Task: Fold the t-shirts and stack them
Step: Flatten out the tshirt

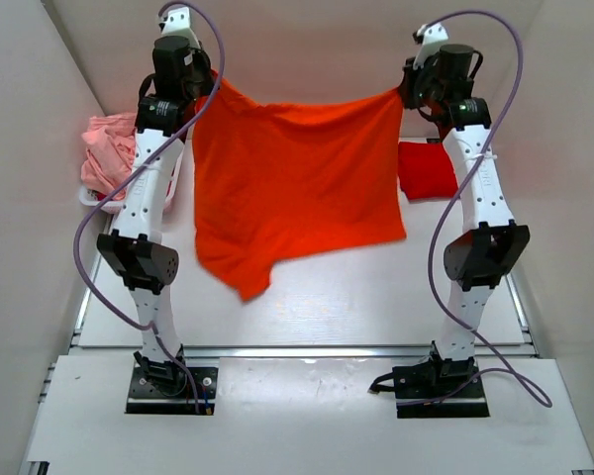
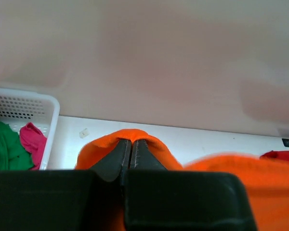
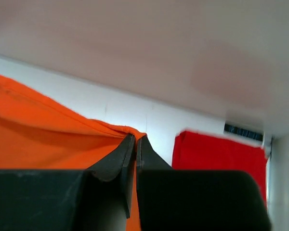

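Though we saw the orange t-shirt [image 1: 297,188] hung spread above the table [image 1: 317,307] from overhead, only our wrist views showed the left gripper [image 2: 131,140] and right gripper [image 3: 135,136] clamped tight on its top corners.

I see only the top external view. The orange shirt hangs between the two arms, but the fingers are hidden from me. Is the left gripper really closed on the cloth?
Observer: Yes. In the left wrist view the left gripper is shut, and the orange t-shirt is bunched around its fingertips.
Operator: Thank you. The left arm covers the basket in my view. What is inside it?
Observer: The white basket holds a green t-shirt and a magenta t-shirt, side by side.
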### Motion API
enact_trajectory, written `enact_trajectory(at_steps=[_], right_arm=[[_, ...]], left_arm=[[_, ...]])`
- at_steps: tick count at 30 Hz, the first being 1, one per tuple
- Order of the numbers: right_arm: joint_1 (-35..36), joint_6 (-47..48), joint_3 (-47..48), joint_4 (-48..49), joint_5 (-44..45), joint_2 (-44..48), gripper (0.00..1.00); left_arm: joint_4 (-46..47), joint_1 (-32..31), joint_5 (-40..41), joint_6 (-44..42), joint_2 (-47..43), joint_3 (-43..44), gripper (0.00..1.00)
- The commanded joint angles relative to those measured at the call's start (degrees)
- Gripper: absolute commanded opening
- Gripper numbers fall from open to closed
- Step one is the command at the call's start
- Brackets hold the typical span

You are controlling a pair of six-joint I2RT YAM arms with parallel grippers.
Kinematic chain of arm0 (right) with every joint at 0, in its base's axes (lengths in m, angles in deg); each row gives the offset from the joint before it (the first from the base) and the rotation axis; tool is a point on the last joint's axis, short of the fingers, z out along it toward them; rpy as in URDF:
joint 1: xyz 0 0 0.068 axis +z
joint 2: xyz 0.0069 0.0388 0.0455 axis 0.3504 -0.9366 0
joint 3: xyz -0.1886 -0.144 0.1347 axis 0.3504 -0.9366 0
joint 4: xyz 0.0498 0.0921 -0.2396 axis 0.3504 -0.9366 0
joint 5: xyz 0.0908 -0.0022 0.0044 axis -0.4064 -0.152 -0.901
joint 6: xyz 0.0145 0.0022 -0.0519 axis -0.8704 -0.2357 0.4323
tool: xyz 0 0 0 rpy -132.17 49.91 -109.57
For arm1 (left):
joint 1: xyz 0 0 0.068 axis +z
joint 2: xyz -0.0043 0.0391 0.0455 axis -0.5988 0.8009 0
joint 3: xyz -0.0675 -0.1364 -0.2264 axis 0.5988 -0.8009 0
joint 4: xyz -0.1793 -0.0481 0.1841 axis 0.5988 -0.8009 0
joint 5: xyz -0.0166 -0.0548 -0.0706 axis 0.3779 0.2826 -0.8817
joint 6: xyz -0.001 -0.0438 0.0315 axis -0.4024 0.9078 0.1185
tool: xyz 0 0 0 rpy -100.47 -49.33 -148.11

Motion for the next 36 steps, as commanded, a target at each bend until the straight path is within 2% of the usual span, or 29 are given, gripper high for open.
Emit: enact_trajectory(at_steps=[1, 3, 7, 11, 13, 14, 16, 17, 19, 20, 22, 26, 28, 31, 36], right_arm=[[-1.3, -0.4, 14.3, 4.9, -1.6, 1.0, 0.0], [-2.2, -1.6, 9.3, 9.0, -2.8, 4.6, 0.0], [-4.1, -3.6, 3.7, 9.9, -4.3, 7.6, 0.0], [-5.0, -4.3, -7.8, 11.9, -5.6, 13.2, 0.0], [-5.0, -4.5, -18.4, 14.7, -5.2, 18.3, 0.0], [-4.9, -4.4, -20.7, 14.9, -5.1, 19.4, 0.0], [-5.0, -4.8, -29.8, 15.6, -6.6, 23.5, 0.01], [-4.6, -4.4, -32.4, 15.9, -6.6, 24.7, 0.0], [-5.0, -4.5, -41.8, 16.0, -6.1, 29.2, 0.0], [-5.0, -4.7, -46.2, 16.0, -6.6, 29.9, 0.0], [-4.4, -4.7, -52.3, 15.4, -5.8, 34.3, 0.0], [-1.3, -5.7, -63.7, 13.3, -5.2, 42.2, 0.0], [-1.0, -8.0, -67.1, 11.6, -5.3, 45.1, 0.0], [-0.7, -10.1, -72.5, 9.5, -6.6, 47.6, 0.0], [-0.3, -13.1, -79.1, 6.4, -8.2, 51.0, 0.0]], left_arm=[[6.8, 0.5, 1.3, -1.4, -10.2, 3.8, 0.0], [11.5, 0.1, 2.2, -2.7, -14.8, -0.7, 0.0], [9.4, -0.1, 3.9, -3.2, -17.1, 2.9, 0.0], [8.9, -1.6, 4.7, -3.3, -25.8, -10.0, 0.0], [10.1, -2.4, 5.4, -1.8, -35.1, -25.7, 0.0], [11.0, -2.2, 5.1, -1.2, -37.7, -30.4, 0.0], [12.0, -1.7, 3.3, 1.9, -48.1, -48.5, 0.0], [11.2, -1.7, 2.8, 2.4, -50.3, -52.5, 0.0], [9.7, -3.2, 1.1, 5.3, -59.1, -67.0, 0.0], [8.0, -4.5, 0.3, 6.2, -60.7, -70.7, 0.0], [6.3, -6.0, -2.5, 11.0, -67.0, -83.9, 0.0], [4.7, -12.4, -7.7, 20.2, -77.1, -100.7, 0.0], [2.6, -14.0, -9.3, 21.9, -79.4, -103.3, 0.0], [-0.3, -12.2, -12.8, 22.0, -81.2, -105.6, 0.0], [-3.2, -13.0, -16.2, 24.0, -84.8, -109.4, 0.0]])
